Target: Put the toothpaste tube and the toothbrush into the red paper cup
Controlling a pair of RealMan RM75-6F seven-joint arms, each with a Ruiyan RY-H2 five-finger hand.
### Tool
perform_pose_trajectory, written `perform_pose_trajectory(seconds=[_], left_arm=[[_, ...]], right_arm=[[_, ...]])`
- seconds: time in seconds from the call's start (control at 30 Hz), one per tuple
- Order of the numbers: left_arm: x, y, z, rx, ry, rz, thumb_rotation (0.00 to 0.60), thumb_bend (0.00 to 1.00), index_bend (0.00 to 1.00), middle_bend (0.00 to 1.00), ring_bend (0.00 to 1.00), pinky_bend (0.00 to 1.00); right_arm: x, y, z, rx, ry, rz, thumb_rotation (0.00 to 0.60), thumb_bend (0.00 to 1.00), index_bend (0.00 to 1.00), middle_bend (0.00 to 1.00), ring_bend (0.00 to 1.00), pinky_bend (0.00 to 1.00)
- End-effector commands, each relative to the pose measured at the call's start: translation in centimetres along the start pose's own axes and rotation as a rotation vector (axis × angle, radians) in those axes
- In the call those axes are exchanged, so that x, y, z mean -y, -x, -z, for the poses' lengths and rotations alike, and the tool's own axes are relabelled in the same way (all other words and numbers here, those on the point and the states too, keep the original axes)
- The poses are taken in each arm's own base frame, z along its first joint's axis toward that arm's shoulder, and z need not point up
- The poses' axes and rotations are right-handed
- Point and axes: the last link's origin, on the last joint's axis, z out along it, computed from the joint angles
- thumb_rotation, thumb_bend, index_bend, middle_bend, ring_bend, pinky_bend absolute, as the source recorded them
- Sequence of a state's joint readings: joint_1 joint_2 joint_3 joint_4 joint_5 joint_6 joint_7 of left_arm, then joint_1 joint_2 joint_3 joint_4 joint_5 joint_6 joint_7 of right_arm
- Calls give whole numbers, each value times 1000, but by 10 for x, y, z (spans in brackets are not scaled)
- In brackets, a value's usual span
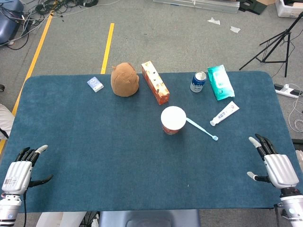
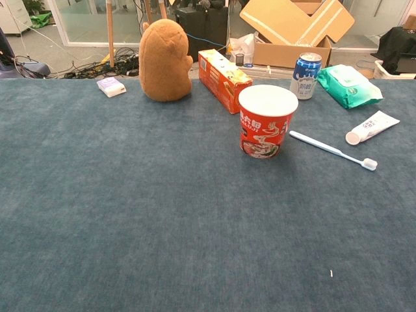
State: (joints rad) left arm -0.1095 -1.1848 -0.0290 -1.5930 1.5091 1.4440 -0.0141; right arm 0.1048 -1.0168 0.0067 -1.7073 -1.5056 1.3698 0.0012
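The red paper cup [image 1: 173, 120] [image 2: 266, 121] stands upright near the middle of the blue table. A pale blue toothbrush [image 1: 202, 128] [image 2: 333, 150] lies flat just to its right, its head pointing away from the cup. The white toothpaste tube [image 1: 225, 113] [image 2: 372, 127] lies farther right, cap toward me. My left hand [image 1: 20, 169] hovers at the near left corner, fingers spread, holding nothing. At the near right edge my right hand [image 1: 274, 165] is likewise spread and holds nothing. Both hands show only in the head view, far from the objects.
Along the back stand a brown plush toy [image 1: 124, 79], an orange box [image 1: 155, 82], a blue can [image 1: 198, 82], a teal wipes pack [image 1: 220, 82] and a small white packet [image 1: 95, 84]. The table's blue cloth [image 1: 104, 151] spreads between my hands and the cup.
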Motion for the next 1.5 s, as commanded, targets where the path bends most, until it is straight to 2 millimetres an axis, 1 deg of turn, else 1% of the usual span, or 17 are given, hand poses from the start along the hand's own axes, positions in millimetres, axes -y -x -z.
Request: perform_pose_trajectory(seconds=[0.03,0.27,0.4,0.43,0.47,0.57,0.6,0.73,0.77,0.87,0.9,0.93,1.07,1.23,1.3,1.5], left_arm=[[-1,4,0,5,-2,16,600,27,154,256,217,125],[2,8,-2,14,-16,33,600,26,154,257,217,125],[2,7,-2,14,-14,35,600,26,155,257,217,125],[2,7,-2,16,-14,35,600,25,156,258,217,125],[2,7,-3,19,-14,34,600,26,156,258,217,125],[2,7,-5,25,-9,24,600,26,157,259,217,125],[2,7,-5,27,-8,22,600,26,157,259,217,125],[3,7,-6,34,-9,15,600,26,157,259,217,125],[4,7,-7,37,-13,11,600,25,157,259,217,125],[6,8,-8,43,-21,10,600,25,158,259,217,125],[7,9,-9,49,-27,10,600,25,158,259,217,125],[8,10,-10,52,-30,10,600,25,158,259,217,125],[12,13,-13,64,-42,10,600,25,158,262,217,125],[15,14,-18,74,-48,8,600,26,158,282,217,125],[16,15,-19,76,-52,9,600,27,158,282,217,125],[20,17,-22,80,-74,13,600,25,159,281,217,125]], right_arm=[[0,3,2,4,2,-5,600,0,0,0,24,552],[1,0,-7,-8,-15,-9,600,0,0,0,24,524],[4,-3,-16,-28,-32,-10,600,0,0,10,24,492],[5,-5,-21,-39,-40,-13,600,0,2,17,24,487],[6,-6,-25,-46,-44,-16,600,0,20,32,24,479],[6,-11,-40,-60,-55,-13,600,0,111,68,24,465],[7,-13,-46,-64,-59,-11,600,0,126,73,24,459],[9,-20,-68,-58,-70,7,600,0,128,73,24,439],[9,-22,-77,-54,-74,26,600,0,128,73,24,437],[9,-24,-95,-41,-75,59,600,0,128,73,24,434],[8,-25,-106,-36,-72,80,600,0,128,73,24,434],[7,-25,-113,-30,-69,95,600,0,125,69,24,434],[6,-22,-138,-1,-59,129,600,0,58,11,24,434],[5,-15,-168,41,-71,157,600,0,4,2,24,433],[4,-12,-179,70,-79,169,600,0,0,1,22,432],[8,-4,-202,106,-103,190,600,0,0,0,18,420]])
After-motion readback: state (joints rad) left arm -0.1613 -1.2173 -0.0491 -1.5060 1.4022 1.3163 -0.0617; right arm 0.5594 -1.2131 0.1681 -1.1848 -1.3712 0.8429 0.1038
